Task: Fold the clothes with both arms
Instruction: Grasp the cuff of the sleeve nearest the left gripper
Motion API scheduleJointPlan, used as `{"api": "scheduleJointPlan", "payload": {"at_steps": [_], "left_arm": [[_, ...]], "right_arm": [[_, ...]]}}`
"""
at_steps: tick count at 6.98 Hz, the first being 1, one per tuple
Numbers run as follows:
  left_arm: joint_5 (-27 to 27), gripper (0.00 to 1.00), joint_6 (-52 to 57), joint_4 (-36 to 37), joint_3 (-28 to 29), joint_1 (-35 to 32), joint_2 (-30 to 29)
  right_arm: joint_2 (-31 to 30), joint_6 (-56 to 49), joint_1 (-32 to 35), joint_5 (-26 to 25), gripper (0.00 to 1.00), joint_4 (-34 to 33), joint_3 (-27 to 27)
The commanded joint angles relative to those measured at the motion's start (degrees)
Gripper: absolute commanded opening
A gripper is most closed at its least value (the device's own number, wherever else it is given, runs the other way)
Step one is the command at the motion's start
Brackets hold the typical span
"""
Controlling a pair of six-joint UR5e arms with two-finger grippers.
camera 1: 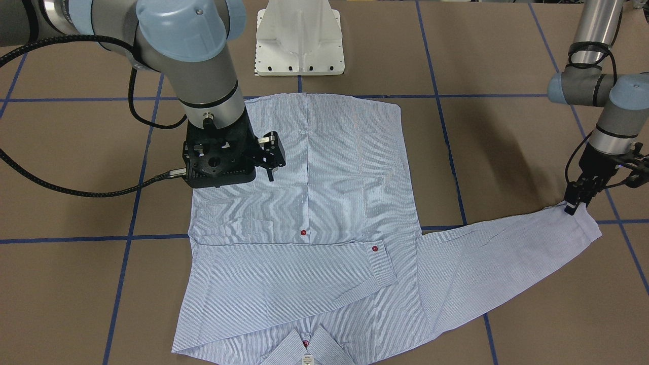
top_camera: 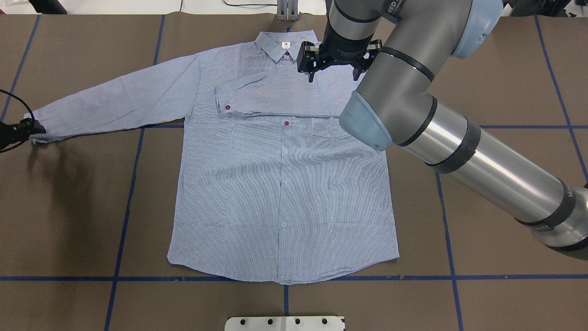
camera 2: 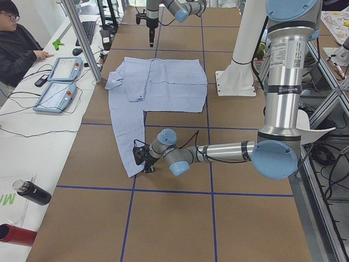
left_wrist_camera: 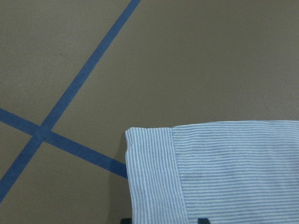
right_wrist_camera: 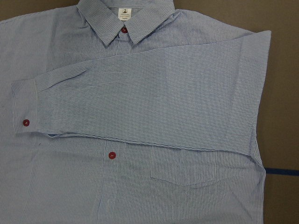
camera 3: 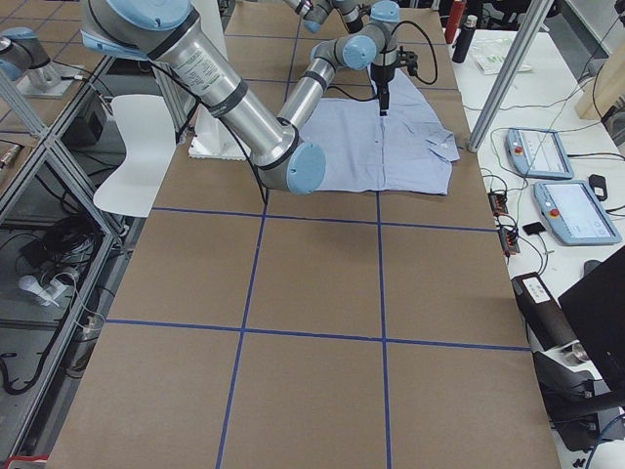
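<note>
The striped shirt point(top_camera: 280, 184) lies flat and front up on the brown table, collar point(top_camera: 285, 46) at the far side. One sleeve is folded across the chest point(right_wrist_camera: 154, 107), its cuff with a red button point(top_camera: 227, 107). The other sleeve point(top_camera: 119, 99) stretches out sideways. My left gripper point(camera 1: 574, 205) sits at that sleeve's cuff point(left_wrist_camera: 154, 177). In the left wrist view the cuff lies flat between two fingertips that stand apart, so it is open. My right gripper point(top_camera: 333, 76) hovers open and empty above the folded sleeve near the collar.
The white pedestal base point(camera 1: 300, 38) stands just behind the shirt's hem. Blue tape lines point(top_camera: 133, 184) grid the table. My right arm's elbow point(top_camera: 367, 117) hangs over the chest pocket side. An operator point(camera 2: 19, 46), teach pendants point(camera 2: 57, 82) and bottles point(camera 2: 30, 192) are along the far table edge.
</note>
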Motion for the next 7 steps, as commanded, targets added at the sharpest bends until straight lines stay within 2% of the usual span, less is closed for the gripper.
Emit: {"api": "scheduleJointPlan", "payload": {"at_steps": [1, 2, 4, 5, 7], "left_arm": [[-0.1, 0.57, 0.0, 0.0, -0.2, 0.0, 0.0], [-0.1, 0.56, 0.0, 0.0, -0.3, 0.0, 0.0], [-0.1, 0.44, 0.0, 0.0, -0.5, 0.0, 0.0], [-0.1, 0.42, 0.0, 0.0, -0.5, 0.0, 0.0], [-0.3, 0.42, 0.4, 0.0, -1.4, -0.1, 0.2]], "right_arm": [[0.0, 0.1, 0.0, 0.0, 0.99, 0.2, 0.0], [0.0, 0.3, 0.0, 0.0, 0.99, 0.3, 0.0], [0.0, 0.3, 0.1, 0.1, 0.99, 0.4, 0.0], [-0.5, 0.2, 0.0, 0.1, 0.99, 0.5, 0.1], [-1.5, 0.3, 0.0, 0.1, 0.99, 2.7, 0.1]]}}
